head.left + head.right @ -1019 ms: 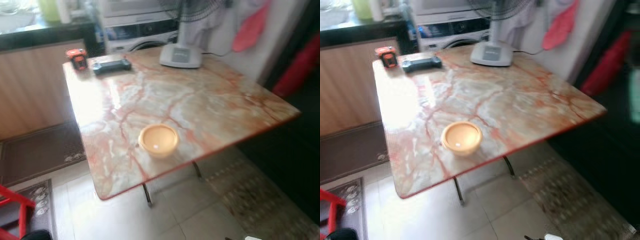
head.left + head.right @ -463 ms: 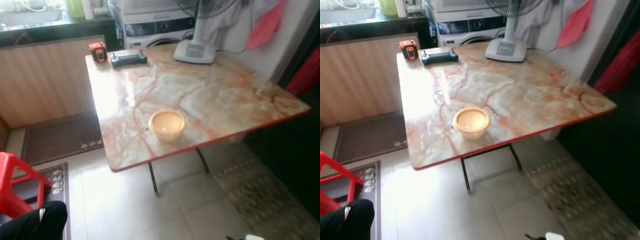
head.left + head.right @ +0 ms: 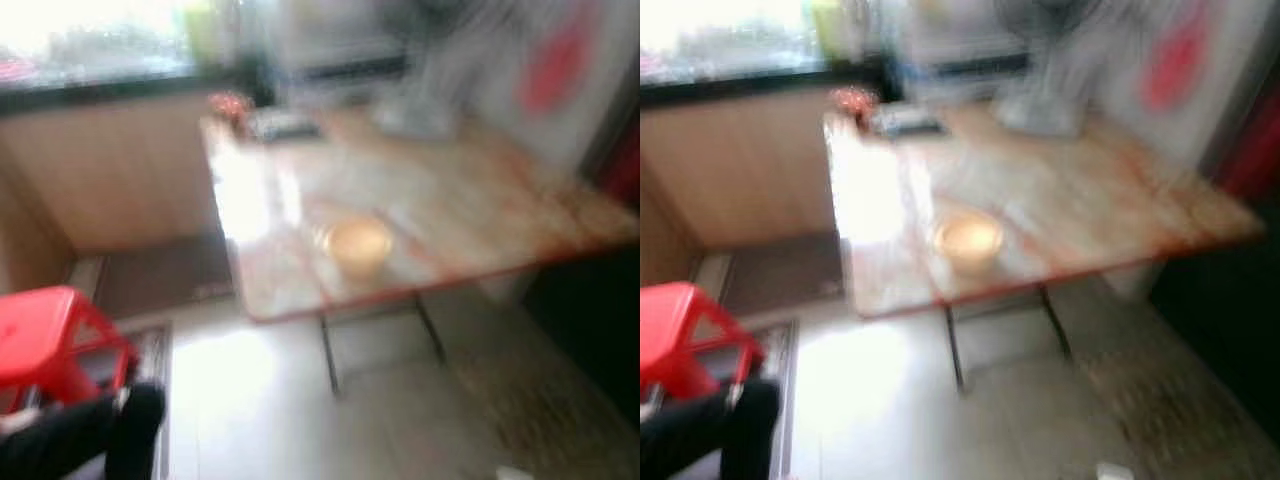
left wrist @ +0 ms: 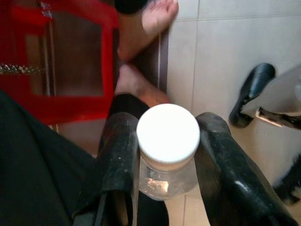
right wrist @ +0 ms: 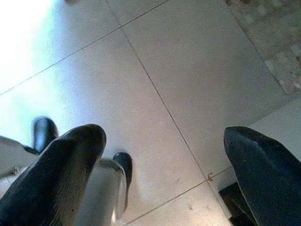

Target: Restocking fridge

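White-capped and clear-walled, the jar (image 4: 168, 141) sits clamped between the two black fingers of the left gripper (image 4: 167, 155), the cap facing the wrist camera; below it lie pale floor tiles (image 4: 225, 56), a red plastic stool (image 4: 61, 61) and a person's bare feet (image 4: 146, 52). The right gripper (image 5: 162, 160) hangs with its fingers spread wide and nothing between them, over the same tiles.

Head views are blurred, consistent with walking. The marble-patterned table (image 3: 480, 200) serves as landmark: a yellow bowl (image 3: 358, 245) rests near its front edge, a red stool (image 3: 55, 335) stands on the floor off the table's near-left corner, with a person's dark-clad leg (image 3: 80, 445) in front of it, and a fan base (image 3: 1040, 110) stands at its far side. No fridge can be made out.

Judged step: carrying the jar toward the fridge. To do it well, the grasp should remain firm just under the cap, the jar level, and the path kept wide of the person's feet and stool.

No brand, label or writing is legible; the jar's cap is plain.
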